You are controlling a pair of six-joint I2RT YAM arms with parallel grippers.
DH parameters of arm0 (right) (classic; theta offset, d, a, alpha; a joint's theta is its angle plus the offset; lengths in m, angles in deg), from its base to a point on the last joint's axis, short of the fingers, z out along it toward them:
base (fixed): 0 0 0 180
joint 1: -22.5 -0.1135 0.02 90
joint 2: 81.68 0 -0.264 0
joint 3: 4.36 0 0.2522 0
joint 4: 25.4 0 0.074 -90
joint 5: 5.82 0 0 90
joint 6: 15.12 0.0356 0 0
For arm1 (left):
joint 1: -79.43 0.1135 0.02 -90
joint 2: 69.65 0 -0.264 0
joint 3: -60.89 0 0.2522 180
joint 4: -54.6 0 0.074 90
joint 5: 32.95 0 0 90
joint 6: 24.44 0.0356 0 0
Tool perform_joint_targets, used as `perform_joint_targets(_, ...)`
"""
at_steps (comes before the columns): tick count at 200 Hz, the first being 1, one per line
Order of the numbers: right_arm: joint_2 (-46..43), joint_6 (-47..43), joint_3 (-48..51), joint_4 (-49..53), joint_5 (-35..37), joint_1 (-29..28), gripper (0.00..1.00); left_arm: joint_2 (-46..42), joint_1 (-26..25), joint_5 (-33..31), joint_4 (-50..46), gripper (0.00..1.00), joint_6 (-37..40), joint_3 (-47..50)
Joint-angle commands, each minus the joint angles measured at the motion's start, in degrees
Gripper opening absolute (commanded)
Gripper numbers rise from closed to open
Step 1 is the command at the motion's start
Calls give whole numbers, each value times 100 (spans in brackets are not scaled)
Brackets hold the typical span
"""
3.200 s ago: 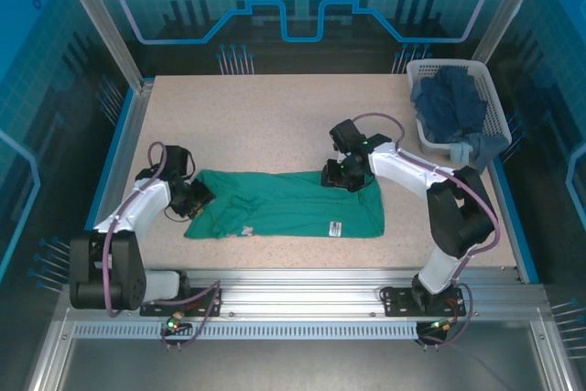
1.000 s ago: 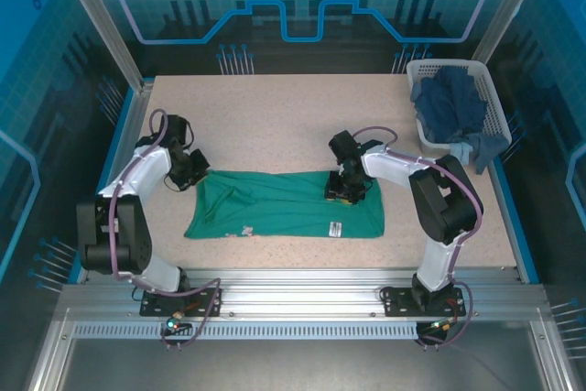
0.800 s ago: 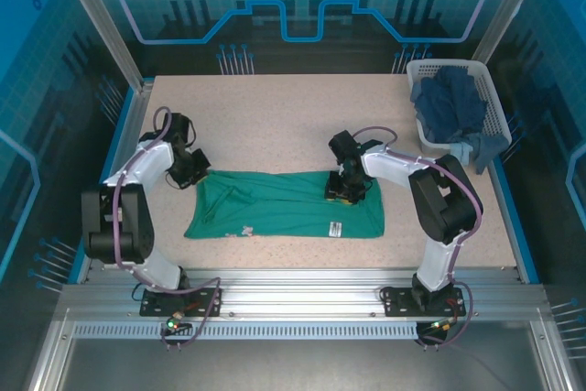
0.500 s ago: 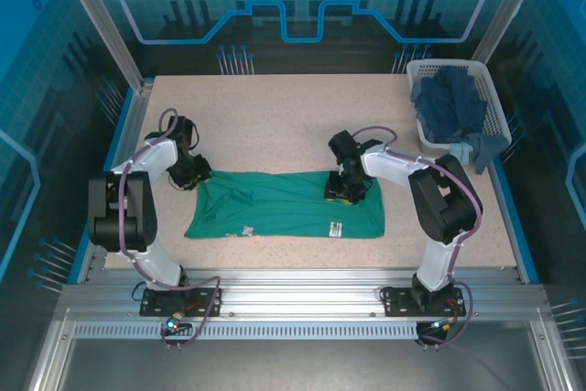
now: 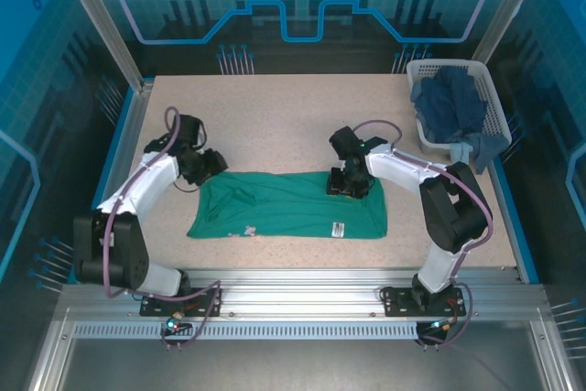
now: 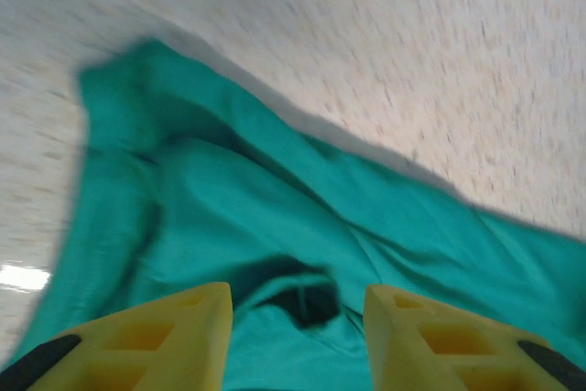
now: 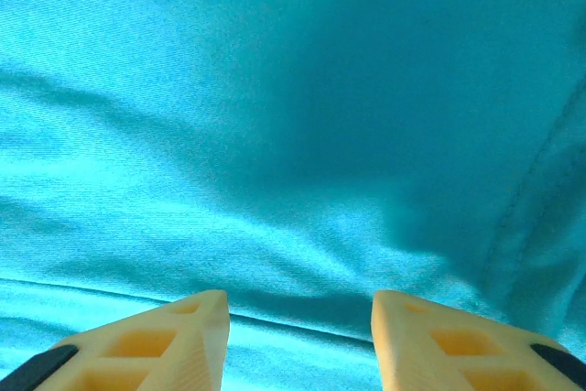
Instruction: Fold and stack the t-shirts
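Note:
A teal-green t-shirt [image 5: 284, 208] lies folded in a long band near the table's front, its small white label [image 5: 336, 226] facing up. The same teal-green t-shirt [image 6: 275, 217] bunches into a dark fold under my left gripper [image 6: 298, 309], which is open over the shirt's far left corner. My left gripper [image 5: 209, 169] sits at that corner in the top view. My right gripper [image 5: 348, 186] is open over the shirt's far right edge, and the teal-green t-shirt [image 7: 293, 135] spreads smooth below my right gripper [image 7: 298, 318]. Dark navy t-shirts [image 5: 450, 105] lie heaped in the basket.
A white lattice basket [image 5: 492, 103] stands at the back right corner, one navy shirt hanging over its near rim. Bare speckled table [image 5: 275, 116] lies behind the teal shirt. Blue raised edges border the table on both sides.
My left gripper has swung from beside the shirt's left end to over its far left corner. My right gripper has edged slightly toward the front on the right edge. The shirt's left end has drawn in a little.

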Motion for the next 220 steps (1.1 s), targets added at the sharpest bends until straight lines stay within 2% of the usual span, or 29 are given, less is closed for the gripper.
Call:
perform_joint_targets(1, -103, -70, -144, 205, 49, -69, 46, 441, -332, 735, 279, 44, 294, 119)
perform_joint_targets(26, -143, -61, -190, 242, 67, -70, 46, 662, -503, 329, 153, 44, 565, 99)
perform_joint_targets(71, -186, 9, -129, 216, 64, -69, 46, 681, -633, 539, 266, 36, 653, 291)
perform_joint_targets(120, -137, 26, -119, 207, 84, -69, 46, 494, -759, 416, 85, 24, 510, 465)
perform_joint_targets(185, -119, 27, -119, 216, 102, -69, 46, 192, -933, 500, -183, 2, -57, 508)
perform_joint_targets(220, -117, 36, -54, 185, 76, -69, 46, 117, -957, 590, -450, 0, -662, 630)
